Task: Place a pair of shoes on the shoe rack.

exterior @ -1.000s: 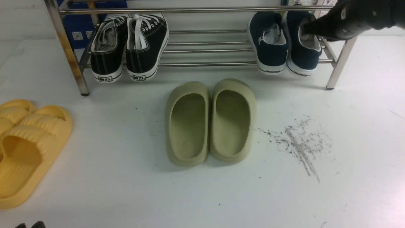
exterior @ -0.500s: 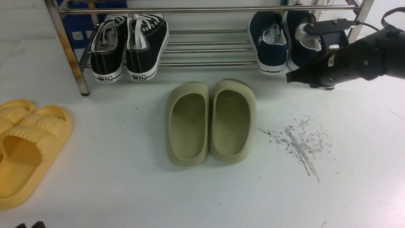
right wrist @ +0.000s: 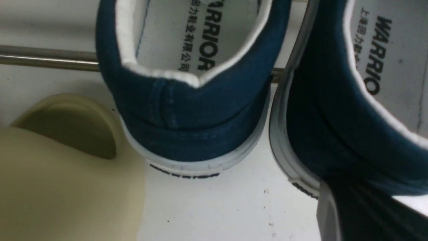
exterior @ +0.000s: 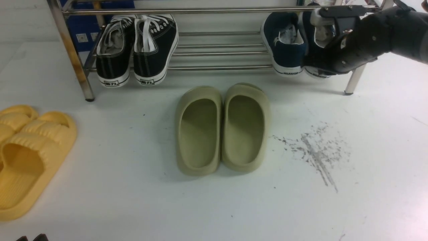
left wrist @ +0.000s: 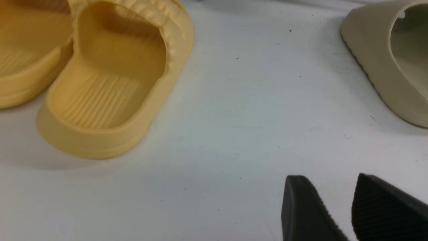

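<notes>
Pair of shoes [exterior: 284, 43]: both on shoe rack [exterior: 217, 67], right end | Right gripper [exterior: 312, 65]: closed at right shoe's heel, grip unconfirmed | Left gripper [left wrist: 337, 207]: apart, idle | Handling: likely light, soft canvas; stiffer heel collar or rubber sole best hold.

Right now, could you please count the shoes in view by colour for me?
Black sneakers: 2
Navy slip-ons: 2
Olive slides: 2
Yellow slides: 2
Total: 8
</notes>
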You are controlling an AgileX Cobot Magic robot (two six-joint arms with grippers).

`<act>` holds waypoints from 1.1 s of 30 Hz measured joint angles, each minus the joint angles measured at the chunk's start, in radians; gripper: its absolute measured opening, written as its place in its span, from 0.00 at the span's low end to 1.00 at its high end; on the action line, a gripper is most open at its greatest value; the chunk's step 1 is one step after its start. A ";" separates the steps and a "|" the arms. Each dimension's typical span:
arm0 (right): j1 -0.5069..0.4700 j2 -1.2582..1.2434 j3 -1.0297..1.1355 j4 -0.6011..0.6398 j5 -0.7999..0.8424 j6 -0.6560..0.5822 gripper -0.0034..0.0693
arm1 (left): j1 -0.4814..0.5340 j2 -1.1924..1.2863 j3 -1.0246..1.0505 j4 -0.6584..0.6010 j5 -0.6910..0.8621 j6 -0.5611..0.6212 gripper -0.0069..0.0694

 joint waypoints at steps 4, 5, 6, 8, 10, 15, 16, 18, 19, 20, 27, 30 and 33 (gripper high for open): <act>0.000 0.000 -0.011 -0.008 0.026 0.000 0.06 | 0.000 0.000 0.000 0.000 0.000 0.000 0.40; -0.002 -0.003 -0.013 -0.013 0.038 0.000 0.06 | 0.000 0.000 0.000 0.000 0.000 0.000 0.40; -0.005 -0.007 -0.013 -0.018 0.050 0.000 0.06 | 0.000 0.000 0.000 0.000 0.000 0.000 0.40; -0.010 -0.020 -0.014 -0.034 0.067 0.000 0.06 | 0.000 0.000 0.000 0.000 0.000 0.000 0.40; -0.017 -0.043 -0.014 -0.044 0.084 -0.003 0.06 | 0.000 0.000 0.000 0.000 0.000 0.000 0.40; -0.016 -0.122 -0.023 -0.051 0.107 -0.059 0.06 | 0.000 0.000 0.000 0.000 0.000 0.000 0.40; -0.011 -0.155 -0.024 -0.039 0.128 -0.087 0.06 | 0.000 0.000 0.000 0.000 0.000 0.000 0.40; -0.007 -0.189 -0.014 -0.018 0.141 -0.117 0.06 | 0.000 0.000 0.000 0.000 0.000 0.000 0.40; -0.001 -0.240 0.014 0.017 0.143 -0.157 0.06 | 0.000 0.000 0.000 0.000 0.000 0.000 0.40; 0.000 -0.240 0.019 0.021 0.143 -0.157 0.06 | 0.000 0.000 0.000 0.000 0.000 0.000 0.40; 0.011 -0.557 0.327 0.105 0.021 -0.184 0.07 | 0.000 0.000 0.000 0.000 0.000 0.000 0.40; 0.011 -0.732 0.472 0.122 -0.063 -0.186 0.07 | 0.000 0.000 0.000 0.000 0.000 0.000 0.40; 0.011 -0.894 0.581 0.151 -0.120 -0.186 0.07 | 0.000 0.000 0.000 0.000 0.000 0.000 0.40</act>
